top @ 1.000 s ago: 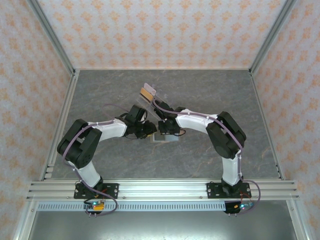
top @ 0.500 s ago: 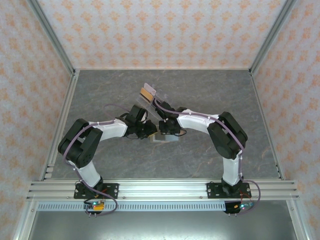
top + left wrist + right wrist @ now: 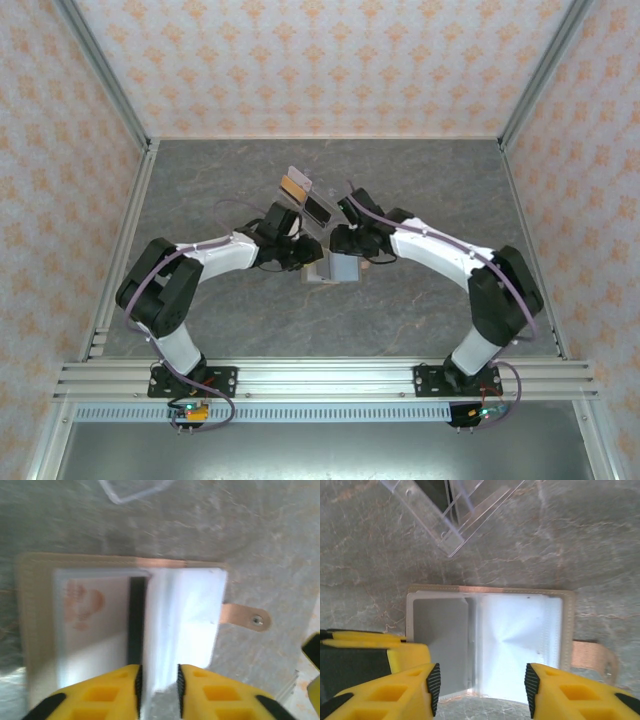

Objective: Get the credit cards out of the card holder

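The left arm (image 3: 215, 262) and right arm (image 3: 440, 255) have black joint housings and white-wrapped links. Thin purple cables (image 3: 205, 246) run along them, and each stands on a black base plate (image 3: 195, 381). The left end effector (image 3: 158, 682) and right end effector (image 3: 482, 682) carry blocky yellow fingers (image 3: 560, 695) with black ridged pads (image 3: 434, 684).

My left gripper (image 3: 157, 677) and right gripper (image 3: 482, 680) crowd each other over the tan folder (image 3: 520, 630) mid-surface (image 3: 450, 180). The card holder (image 3: 303, 190) blocks just beyond. Far corners lie free.
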{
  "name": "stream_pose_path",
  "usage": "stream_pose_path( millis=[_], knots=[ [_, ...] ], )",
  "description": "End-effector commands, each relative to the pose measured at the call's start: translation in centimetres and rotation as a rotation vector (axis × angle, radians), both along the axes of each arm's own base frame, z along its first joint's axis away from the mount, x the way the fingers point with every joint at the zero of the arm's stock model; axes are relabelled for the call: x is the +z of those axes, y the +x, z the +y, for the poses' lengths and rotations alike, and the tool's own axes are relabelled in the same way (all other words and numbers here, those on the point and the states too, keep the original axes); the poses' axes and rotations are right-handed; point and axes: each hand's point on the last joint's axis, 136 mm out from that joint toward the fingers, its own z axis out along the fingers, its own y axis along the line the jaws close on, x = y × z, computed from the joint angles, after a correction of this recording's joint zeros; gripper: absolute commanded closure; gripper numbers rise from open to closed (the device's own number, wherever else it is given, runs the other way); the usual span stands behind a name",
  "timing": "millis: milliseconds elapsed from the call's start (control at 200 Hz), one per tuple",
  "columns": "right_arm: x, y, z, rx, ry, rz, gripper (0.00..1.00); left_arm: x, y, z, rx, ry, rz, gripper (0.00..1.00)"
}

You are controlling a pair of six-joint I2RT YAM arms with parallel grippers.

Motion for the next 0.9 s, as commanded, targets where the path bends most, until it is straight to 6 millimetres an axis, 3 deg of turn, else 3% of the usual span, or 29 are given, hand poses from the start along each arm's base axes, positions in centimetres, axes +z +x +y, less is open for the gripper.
stream_pose_path(
  millis=[0, 185, 305, 626, 771, 896],
  knots=[
    [0.5, 0.3, -2.1, -0.054, -0.017, -0.037, 0.47, 3.4, 0.6, -2.5, -0.04, -0.091, -0.05, 0.66],
    [1.5, 0.7, -4.3, -0.141, -0.001, -0.067, 0.46, 4.4, 1.2, -5.1, -0.072, -0.156, -0.046, 0.51],
    [1.8, 1.0, -5.4, -0.194, 0.002, -0.082, 0.46, 3.8, 2.0, -5.6, -0.067, -0.136, -0.033, 0.48],
    [1.0, 1.1, -4.8, -0.19, 0.031, -0.065, 0.51, 2.0, 3.1, -5.9, -0.054, -0.101, -0.003, 0.44],
    [-0.1, 0.7, -3.6, -0.136, 0.059, -0.019, 0.63, 2.1, 3.4, -4.7, -0.013, -0.088, -0.015, 0.46],
    [-1.4, 0.3, -2.1, -0.098, 0.098, 0.046, 0.77, 1.8, 3.4, -3.2, 0.021, -0.051, -0.018, 0.55]
  ],
)
